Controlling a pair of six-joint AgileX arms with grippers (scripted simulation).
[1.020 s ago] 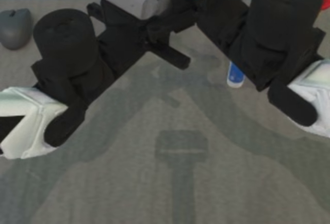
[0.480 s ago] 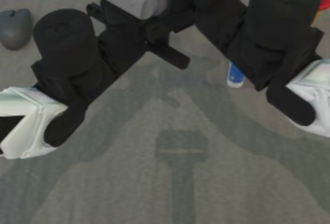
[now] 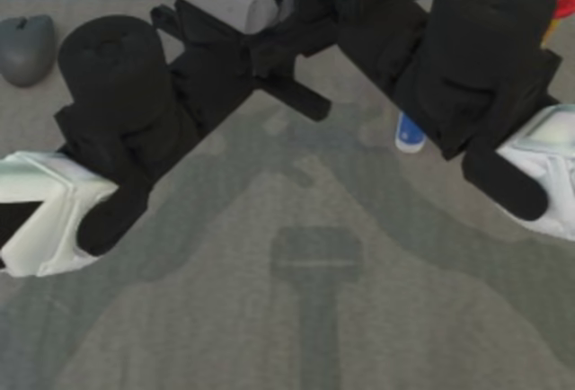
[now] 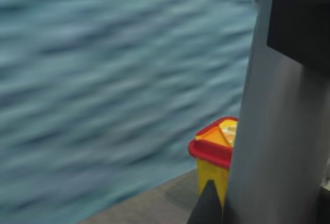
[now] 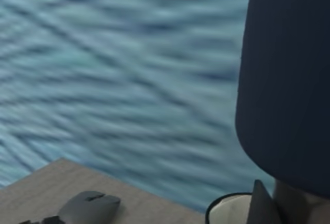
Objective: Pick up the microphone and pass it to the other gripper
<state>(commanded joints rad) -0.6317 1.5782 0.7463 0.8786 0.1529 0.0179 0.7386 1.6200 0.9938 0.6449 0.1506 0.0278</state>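
The microphone (image 4: 278,131) is off the table (image 3: 296,318) and held up in the air, where the two grippers meet at the far middle of the workspace. In the left wrist view its silver-grey handle fills the space right against the left gripper (image 3: 278,44), upright, and a flat black piece crosses its upper part. In the right wrist view its dark navy head (image 5: 289,79) hangs close in front of the right gripper (image 3: 328,8), with the pale handle showing just under the head.

From above, both black arms reach in from their own sides and their grippers overlap in one dark mass. The microphone is almost wholly hidden between them. For neither gripper can it be told whether its grip is spread or pressed onto the microphone.

As a judgement of progress: the pick-up looks done, since the microphone is aloft and nothing supports it from below. The handover seems to be at its midpoint, with both grippers at the microphone together. What appears left is for the receiving gripper to have a firm hold, the giving gripper to let go, and the two to part. Which arm gives and which receives cannot be read here.

Beneath the right arm, well below the grippers, a blue-and-white glue stick (image 3: 410,132) lies on the table. A grey computer mouse (image 3: 25,44) sits far out beyond the left arm. A red-and-yellow container (image 4: 214,149) stands on the table beyond the microphone handle.
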